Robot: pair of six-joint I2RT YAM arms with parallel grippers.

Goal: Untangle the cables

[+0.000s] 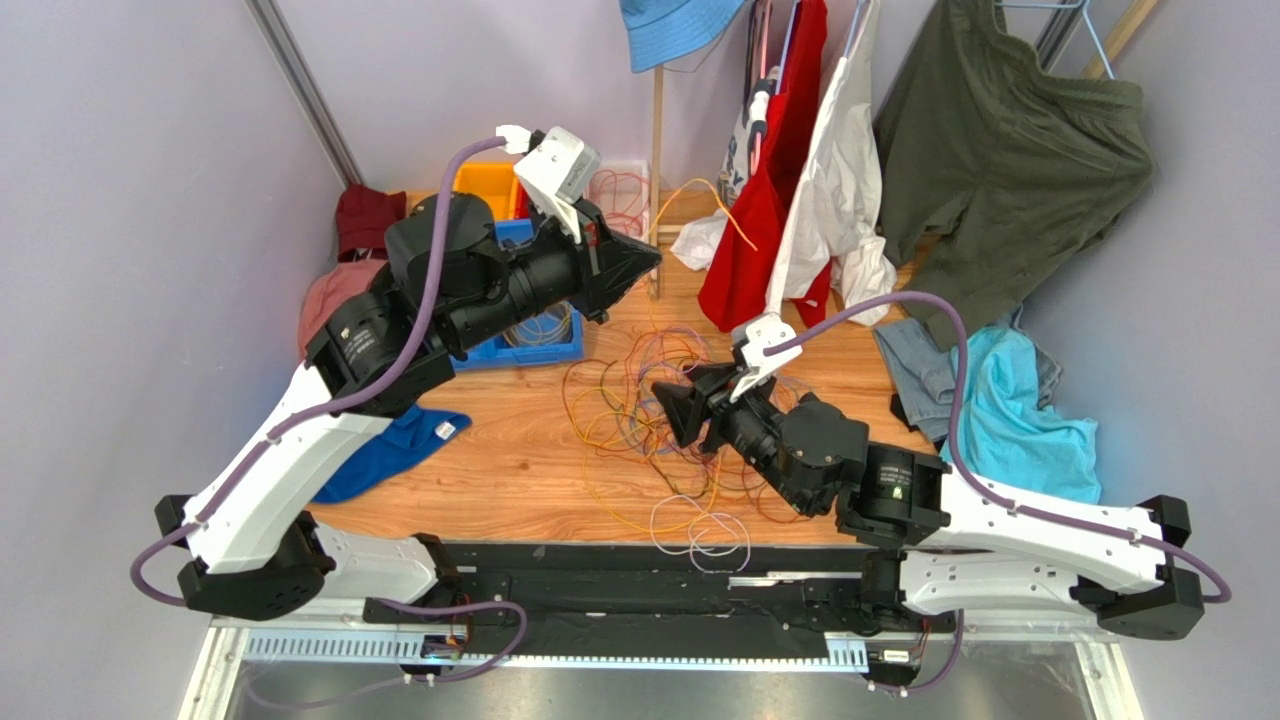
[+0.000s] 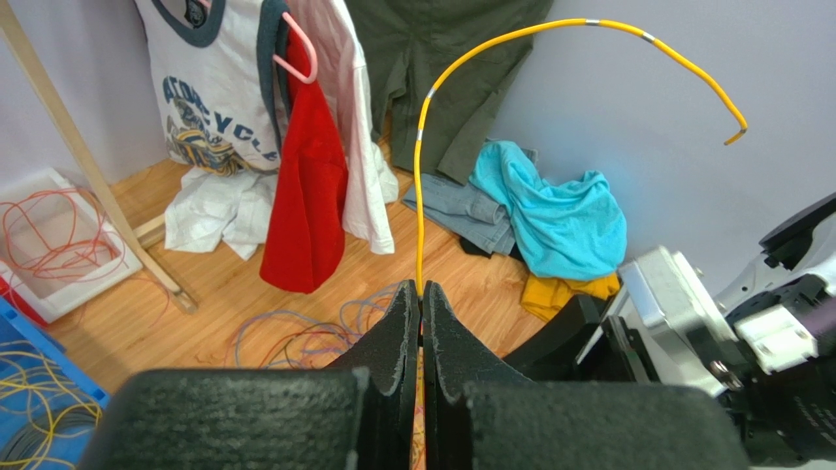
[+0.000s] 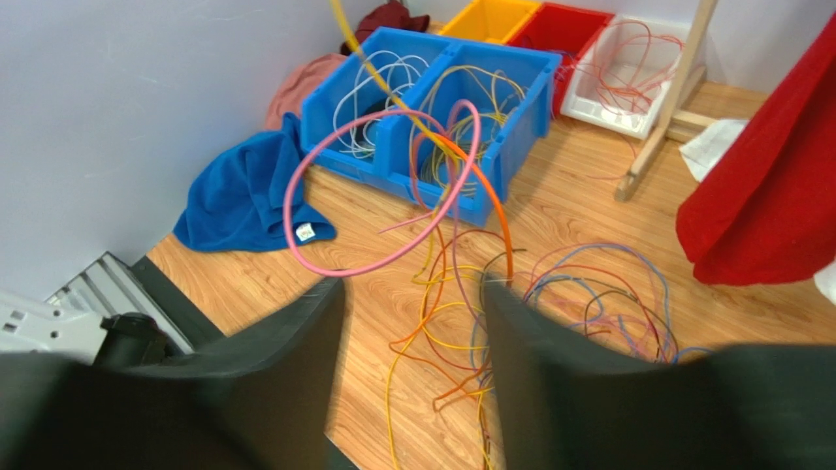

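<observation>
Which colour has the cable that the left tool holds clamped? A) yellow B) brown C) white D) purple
A: in the left wrist view the left tool is shut on a yellow cable, which rises out of it and curves over to the right.

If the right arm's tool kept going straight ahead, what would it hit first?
Likely the pink cable loop just ahead of the right tool, with the blue bin further behind; depth is hard to judge.
</observation>
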